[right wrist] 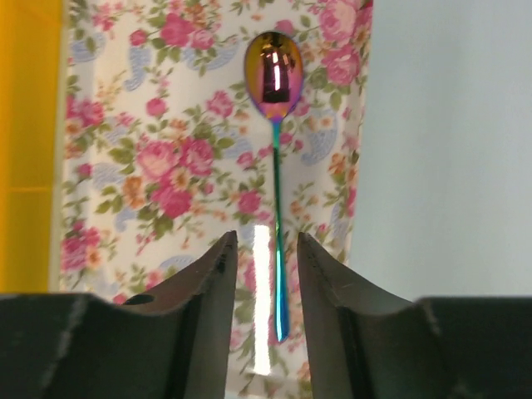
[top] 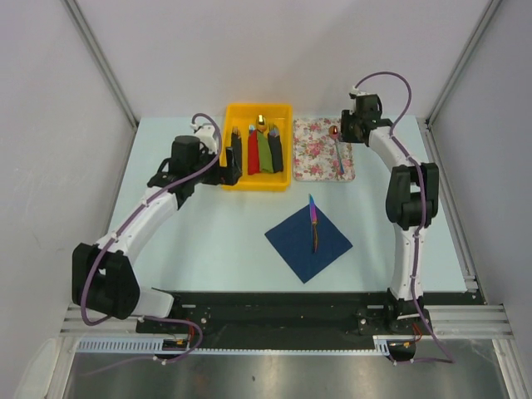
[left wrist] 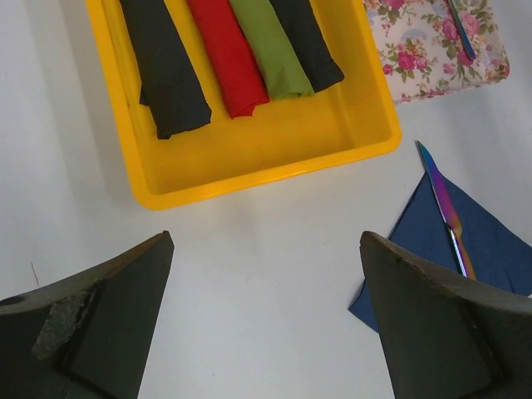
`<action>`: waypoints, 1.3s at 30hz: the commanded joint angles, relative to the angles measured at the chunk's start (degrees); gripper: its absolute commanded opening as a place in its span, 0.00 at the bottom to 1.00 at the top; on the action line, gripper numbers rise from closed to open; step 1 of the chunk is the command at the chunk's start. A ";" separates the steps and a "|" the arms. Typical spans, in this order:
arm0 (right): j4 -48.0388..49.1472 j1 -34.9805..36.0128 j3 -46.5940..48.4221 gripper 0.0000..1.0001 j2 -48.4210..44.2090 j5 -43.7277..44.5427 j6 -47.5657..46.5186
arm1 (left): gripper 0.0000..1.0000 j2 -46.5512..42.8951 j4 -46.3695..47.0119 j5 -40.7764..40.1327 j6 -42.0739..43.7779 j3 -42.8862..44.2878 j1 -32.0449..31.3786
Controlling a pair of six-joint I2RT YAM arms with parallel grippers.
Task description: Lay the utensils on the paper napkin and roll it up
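The paper napkin (top: 293, 243) lies flat on the pale worktop (top: 208, 233), nearest the arm bases, turned so that one corner points at them. One of the utensils, a slim iridescent knife (top: 313, 223), rests on the napkin along its far half, with its tip reaching just past the far corner onto the worktop. Farther back on the left, the left hand (top: 229, 170) hovers at the near left corner of the yellow tray (top: 258, 187) with its fingers (left wrist: 91, 332) spread wide and nothing between them. In the tray, rolled bundles (top: 259, 151) of black, red, green and black lie side by side. Just right of the tray is the floral mat (top: 316, 162). The spoon (top: 338, 151) lies on its right part, bowl at the far end. The right hand (top: 349, 131) hangs over the mat's far right corner, its fingers (right wrist: 208, 291) parted by a narrow gap. In the right wrist view the end of the spoon's handle shows in that gap, with neither finger touching it.
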 commanded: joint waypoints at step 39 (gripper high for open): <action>-16.37 0.52 25.65 0.22 24.35 1.32 -8.97 | 1.00 6.93 -2.11 1.60 -1.39 7.41 5.92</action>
